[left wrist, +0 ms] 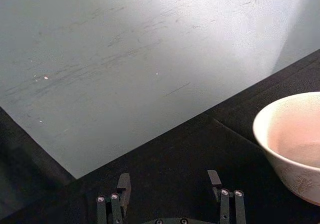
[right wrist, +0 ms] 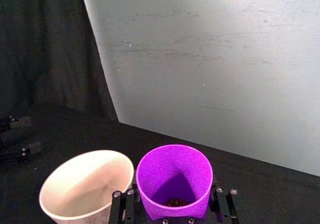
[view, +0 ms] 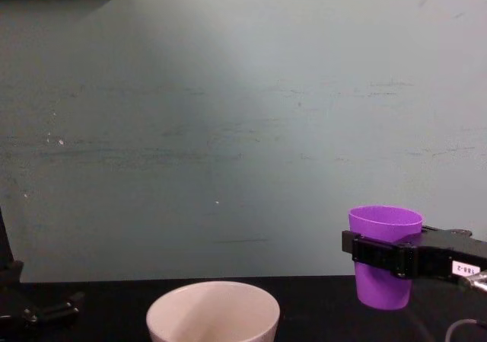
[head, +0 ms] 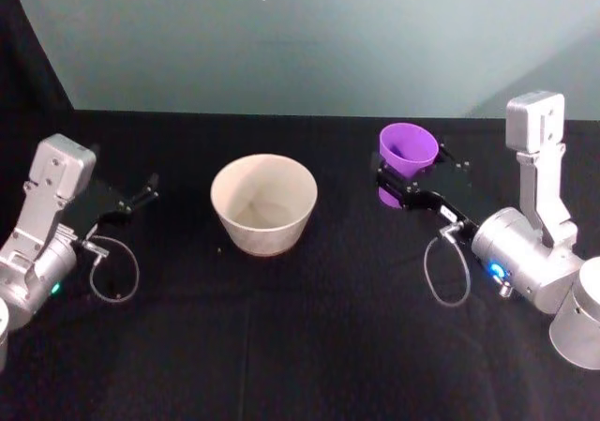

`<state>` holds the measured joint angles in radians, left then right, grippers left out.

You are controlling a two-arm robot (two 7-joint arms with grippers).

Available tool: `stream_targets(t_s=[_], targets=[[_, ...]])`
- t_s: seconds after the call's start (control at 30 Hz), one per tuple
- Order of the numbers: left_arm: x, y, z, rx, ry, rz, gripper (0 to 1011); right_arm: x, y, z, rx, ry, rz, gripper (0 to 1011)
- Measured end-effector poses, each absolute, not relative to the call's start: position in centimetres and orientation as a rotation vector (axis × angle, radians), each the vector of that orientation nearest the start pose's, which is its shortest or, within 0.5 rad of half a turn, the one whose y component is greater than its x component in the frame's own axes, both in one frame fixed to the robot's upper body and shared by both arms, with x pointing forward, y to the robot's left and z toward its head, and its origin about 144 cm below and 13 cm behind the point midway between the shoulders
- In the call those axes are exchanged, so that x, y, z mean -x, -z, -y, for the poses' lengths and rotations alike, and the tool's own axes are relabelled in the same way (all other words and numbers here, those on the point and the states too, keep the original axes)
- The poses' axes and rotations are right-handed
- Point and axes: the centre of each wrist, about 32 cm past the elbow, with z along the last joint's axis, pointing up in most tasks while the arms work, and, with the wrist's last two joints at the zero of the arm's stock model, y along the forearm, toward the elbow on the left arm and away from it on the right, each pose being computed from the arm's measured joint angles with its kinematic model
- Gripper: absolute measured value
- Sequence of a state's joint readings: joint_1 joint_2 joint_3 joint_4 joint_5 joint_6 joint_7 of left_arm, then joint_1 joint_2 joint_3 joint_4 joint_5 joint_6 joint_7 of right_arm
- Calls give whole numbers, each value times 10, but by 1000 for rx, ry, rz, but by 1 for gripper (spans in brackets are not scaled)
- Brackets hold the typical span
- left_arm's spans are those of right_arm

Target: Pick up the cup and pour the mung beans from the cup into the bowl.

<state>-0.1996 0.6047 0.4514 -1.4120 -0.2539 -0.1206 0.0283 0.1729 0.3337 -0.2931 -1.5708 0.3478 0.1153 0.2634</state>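
The purple cup [head: 408, 149] stands upright to the right of the bowl [head: 263, 201], apart from it. My right gripper [head: 412, 172] is shut on the cup's wall, one finger on each side. In the chest view the cup [view: 384, 231] appears raised a little off the cloth, held by the right gripper [view: 388, 258]. The right wrist view looks into the cup [right wrist: 174, 176]: a small dark heap of mung beans [right wrist: 175, 202] lies at its bottom. The cream-white bowl [right wrist: 85, 184] looks empty. At the table's left, my left gripper [head: 145, 193] rests open, holding nothing.
Black cloth [head: 300, 346] covers the table, and a pale green wall [head: 300, 37] rises just behind it. The bowl's rim [left wrist: 295, 134] lies off to one side of the left gripper [left wrist: 168, 181]. Grey cable loops [head: 448, 271] hang from both wrists.
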Motion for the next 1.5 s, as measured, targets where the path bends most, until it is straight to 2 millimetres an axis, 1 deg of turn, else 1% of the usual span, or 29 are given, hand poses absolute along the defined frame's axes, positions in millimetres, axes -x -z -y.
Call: stream_targets(t_s=[1.5], targets=[[-489,-1140,-310,-304,-1248,285,1000,-495,-1185,236,47,1032,-17,732]])
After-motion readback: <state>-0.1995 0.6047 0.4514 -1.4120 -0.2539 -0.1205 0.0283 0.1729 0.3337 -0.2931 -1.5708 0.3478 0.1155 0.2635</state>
